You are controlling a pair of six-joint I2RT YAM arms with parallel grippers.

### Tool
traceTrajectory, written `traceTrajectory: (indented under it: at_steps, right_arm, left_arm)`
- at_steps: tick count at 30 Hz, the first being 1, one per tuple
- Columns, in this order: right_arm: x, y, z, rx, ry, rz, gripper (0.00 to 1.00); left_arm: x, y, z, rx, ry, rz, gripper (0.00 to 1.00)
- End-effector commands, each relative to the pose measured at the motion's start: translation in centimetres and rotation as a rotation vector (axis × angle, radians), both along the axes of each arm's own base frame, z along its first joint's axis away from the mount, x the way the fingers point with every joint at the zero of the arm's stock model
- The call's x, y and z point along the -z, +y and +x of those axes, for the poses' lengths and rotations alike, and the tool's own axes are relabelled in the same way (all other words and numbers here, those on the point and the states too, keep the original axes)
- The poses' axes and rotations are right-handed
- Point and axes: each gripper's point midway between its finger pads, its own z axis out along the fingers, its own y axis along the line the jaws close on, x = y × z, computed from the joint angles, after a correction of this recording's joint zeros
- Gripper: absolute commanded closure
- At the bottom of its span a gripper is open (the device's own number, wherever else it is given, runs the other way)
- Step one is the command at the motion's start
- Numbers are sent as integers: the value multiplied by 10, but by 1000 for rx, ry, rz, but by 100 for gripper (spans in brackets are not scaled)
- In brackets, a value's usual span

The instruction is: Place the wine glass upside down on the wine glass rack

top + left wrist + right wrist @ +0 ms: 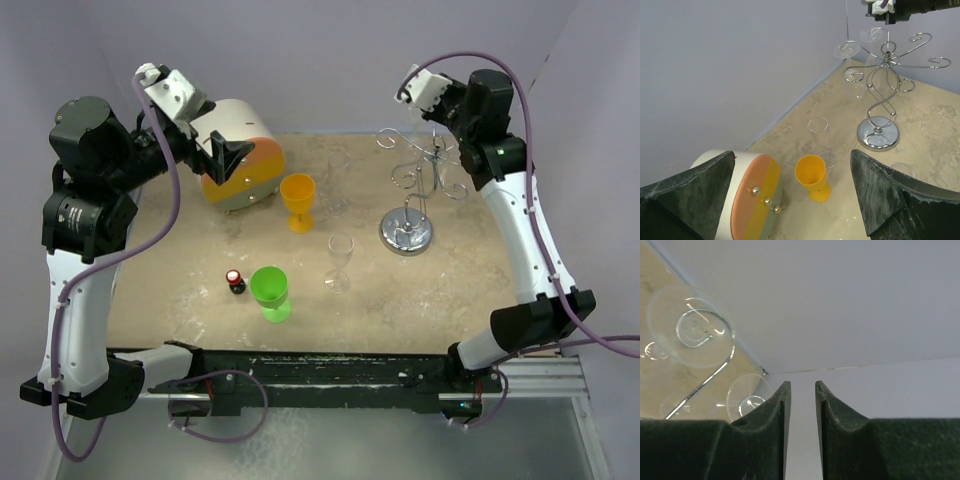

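The wine glass rack (pixel 410 185) stands at the back right on its round chrome base (pixel 407 233); it also shows in the left wrist view (pixel 883 85). Two clear glass feet (pixel 847 48) (pixel 875 34) rest in its looped arms, as of glasses hanging upside down; both feet show in the right wrist view (pixel 690 327) (pixel 747 397). A clear wine glass (pixel 340 262) stands upright mid-table, and another (pixel 335 185) stands behind it. My right gripper (pixel 802 384) is above the rack top, jaws slightly apart and empty. My left gripper (pixel 792 152) is wide open and empty, raised at the back left.
An orange goblet (pixel 298 200) and a green goblet (pixel 270 292) stand upright on the table. A small red-capped bottle (pixel 234 282) stands by the green one. A round white, orange and yellow box (pixel 240 155) lies under my left gripper. Walls close the back and sides.
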Motion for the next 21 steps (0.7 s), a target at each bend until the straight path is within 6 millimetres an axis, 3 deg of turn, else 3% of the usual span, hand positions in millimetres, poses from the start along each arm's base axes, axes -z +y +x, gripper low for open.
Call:
traceTrajectory:
  at_steps: [1,6,14,17,21]
  right_arm:
    - [-59,-8,-16,37,-190,36,70]
    - [-77,6,-33,-30,-225,196,67]
    - [-86,14,-66,-57,-196,425,51]
    - [-85,18,-82,-85,-165,454,46]
    - [-71,27,-101,-139,-85,465,42]
  left_arm:
    - [-6,2,3,-12,-31,-4,1]
    - [11,5,17,-45,-2,25,1]
    - [62,9,40,-74,63,139,5]
    - [88,0,37,3,108,210,6]
    - [141,-22,10,207,194,369,7]
